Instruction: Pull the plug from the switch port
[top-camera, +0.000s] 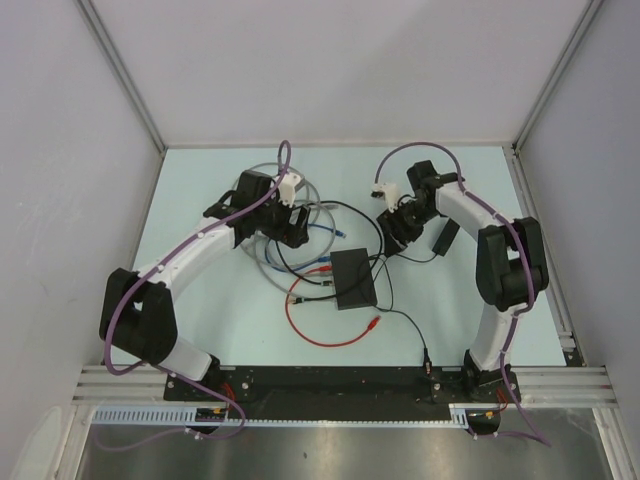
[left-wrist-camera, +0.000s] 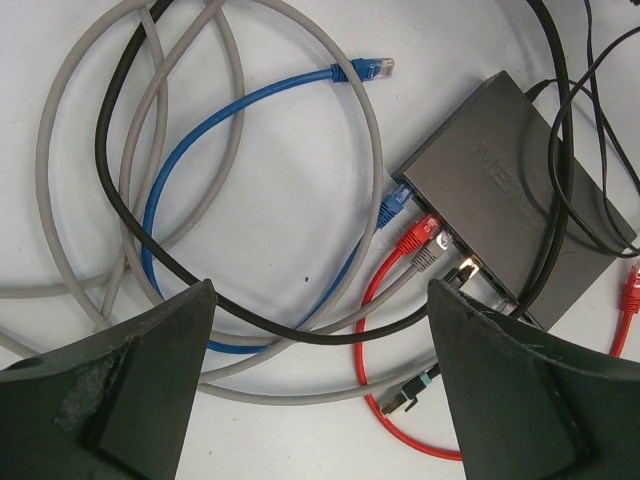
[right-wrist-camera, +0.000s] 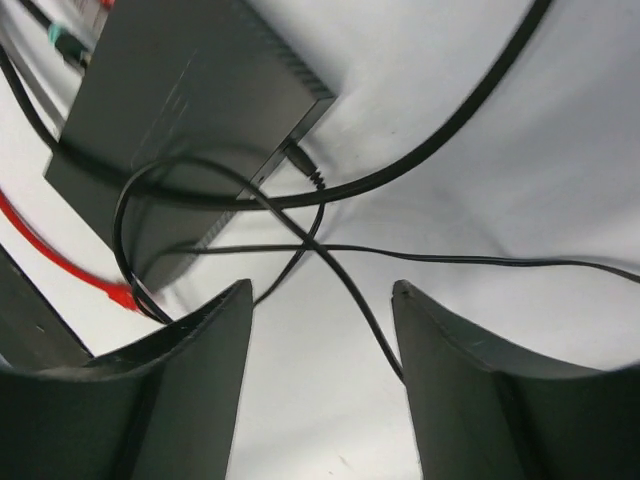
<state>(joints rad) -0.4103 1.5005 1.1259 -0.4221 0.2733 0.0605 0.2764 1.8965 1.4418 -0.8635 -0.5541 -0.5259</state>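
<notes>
- Lying flat mid-table, between the two arms: black switch (top-camera: 354, 279).
- Sitting side by side at its port edge: blue plug (left-wrist-camera: 397, 203), red plug (left-wrist-camera: 417, 236), grey plug (left-wrist-camera: 430, 257).
- Hovering over looped grey cable (left-wrist-camera: 60, 130) beside the switch, jaws gaping wide, gripping nothing: left gripper (left-wrist-camera: 320, 300).
- Hanging above thin black cords (right-wrist-camera: 450, 260) near the switch's corner, jaws spread apart, empty: right gripper (right-wrist-camera: 322, 290).

We found only one piece of lettering: raised black-on-black letters on the top face of the switch (left-wrist-camera: 478, 135), seen from the left wrist. They appeared to begin with "MER", and a black cable (left-wrist-camera: 552, 200) crossed the rest. In the top and right wrist views we could read nothing.
</notes>
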